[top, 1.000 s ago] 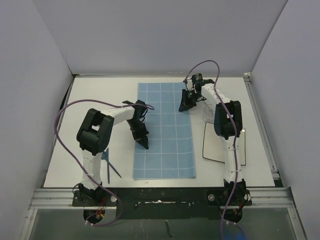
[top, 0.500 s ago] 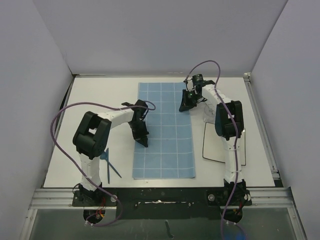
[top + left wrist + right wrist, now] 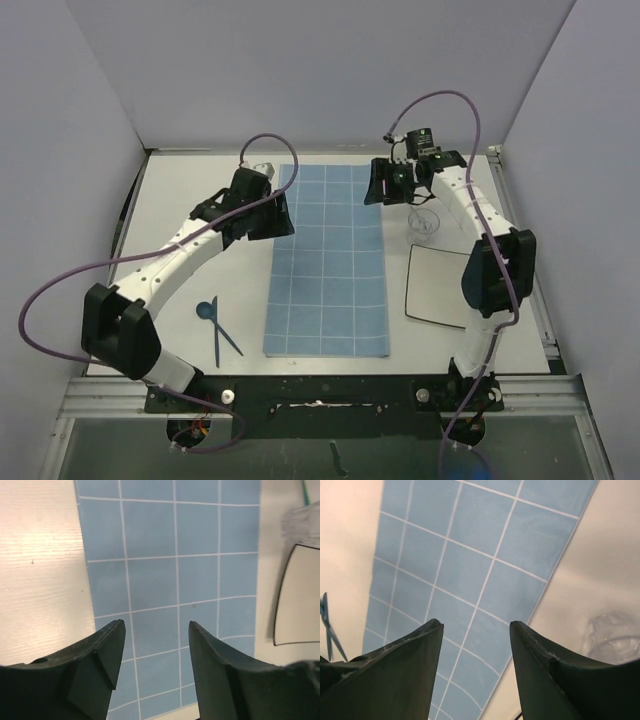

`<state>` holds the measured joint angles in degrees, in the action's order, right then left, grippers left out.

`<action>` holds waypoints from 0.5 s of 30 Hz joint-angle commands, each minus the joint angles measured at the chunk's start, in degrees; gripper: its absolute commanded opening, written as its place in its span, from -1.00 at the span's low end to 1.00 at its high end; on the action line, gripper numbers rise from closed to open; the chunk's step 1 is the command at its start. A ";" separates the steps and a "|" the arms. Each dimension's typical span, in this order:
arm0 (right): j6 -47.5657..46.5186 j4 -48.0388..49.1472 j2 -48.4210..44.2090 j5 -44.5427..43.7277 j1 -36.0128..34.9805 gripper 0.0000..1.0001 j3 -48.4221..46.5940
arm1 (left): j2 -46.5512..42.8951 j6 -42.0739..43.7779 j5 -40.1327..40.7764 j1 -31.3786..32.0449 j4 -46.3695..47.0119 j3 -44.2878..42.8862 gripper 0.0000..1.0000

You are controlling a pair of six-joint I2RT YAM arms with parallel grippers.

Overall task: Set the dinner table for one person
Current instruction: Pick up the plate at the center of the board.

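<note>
Starting at the left tool [image 3: 270,214]: spread wide, pinching nothing, hanging over the upper left edge of the mat [image 3: 330,265]. Was lower, by the mat's middle left, a second ago; has since swung up the frame with its arm stretched long. Same again at the right tool [image 3: 388,185]: parted, empty, over the mat's upper right corner, having crept only a little up the frame in that time. Confirmed from both wrists, with nothing but blue grid between the fingers [image 3: 90,670]. Moving outward: no visible shift in the mat itself, lying flat and roughly straight in the middle of the tabletop [image 3: 170,190], filling the centre of the top view under everything. Right of the mat and apart from it, a plate [image 3: 435,285]; just above that, a clear glass [image 3: 427,225]. Lower left, well apart from the mat, blue cutlery [image 3: 218,325], where it was before. Reads as the mat step finishing, perhaps with a last tug at the two top corners. Leaves the real setting undone: plate, glass and cutlery all yet to be brought to the mat.
</note>
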<state>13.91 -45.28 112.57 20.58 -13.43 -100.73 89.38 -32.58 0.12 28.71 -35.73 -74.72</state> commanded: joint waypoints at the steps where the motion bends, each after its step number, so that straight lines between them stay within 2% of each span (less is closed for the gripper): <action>1: 0.35 0.39 -9.49 -2.28 -1.33 0.14 4.46 | -6.84 1.73 -5.10 -0.05 6.00 6.11 0.08; 4: 0.49 -0.55 -14.56 -5.19 -1.86 0.18 8.66 | -9.65 -0.44 -13.42 -0.38 12.81 12.07 0.19; 9: 1.74 -1.54 -23.05 -10.14 -1.80 0.19 15.88 | -9.74 -6.09 -28.58 0.03 28.54 20.01 0.21; 11: 2.66 -2.23 -26.48 -13.43 -1.61 0.20 18.59 | -8.22 -7.41 -29.59 1.77 32.62 20.04 0.21; 15: 4.43 -4.70 -31.55 -16.87 0.06 0.20 22.58 | -2.16 -4.15 -26.54 7.68 28.13 13.18 0.20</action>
<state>16.14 -48.58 87.31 9.63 -14.96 -80.12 82.43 -37.45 -22.96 31.38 -14.52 -54.26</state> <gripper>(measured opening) 0.599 0.603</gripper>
